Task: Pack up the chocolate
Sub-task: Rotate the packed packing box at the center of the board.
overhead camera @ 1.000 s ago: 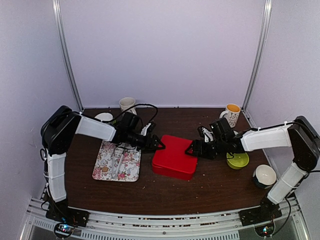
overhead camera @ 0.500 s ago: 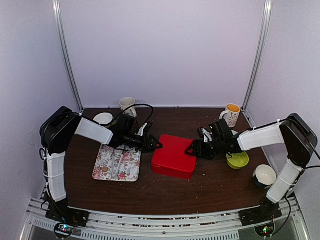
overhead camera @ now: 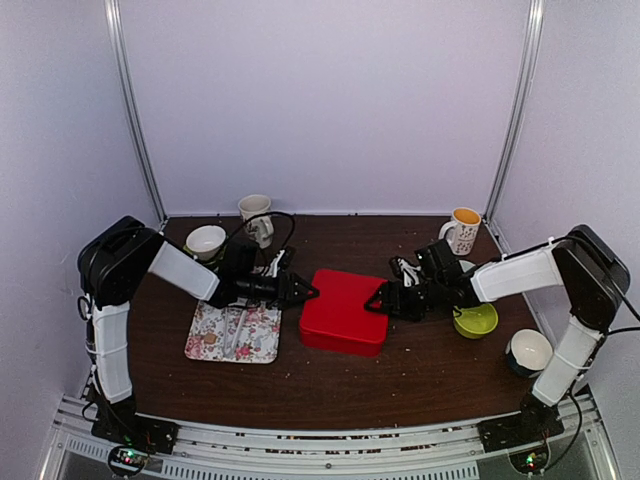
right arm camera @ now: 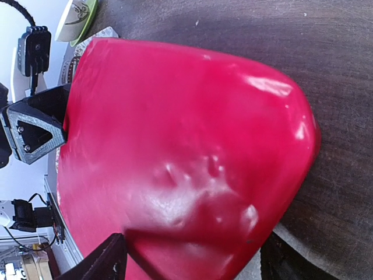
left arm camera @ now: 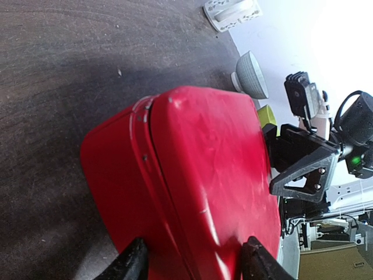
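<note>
A closed red box sits mid-table. No chocolate shows in or around it, apart from one small tan piece on the floral tray. My left gripper clamps the box's left edge. In the left wrist view the box fills the space between the jaws of the left gripper, one finger on the lid and one low on the side. My right gripper clamps the box's right edge. In the right wrist view the right gripper straddles the lid.
Metal tongs lie on the floral tray. A white bowl and a white cup stand at the back left. An orange-filled mug, a green bowl and a white bowl stand on the right.
Both grippers and the red box have shifted slightly to the left. The left arm has lowered and uncovered the white bowl behind it.
</note>
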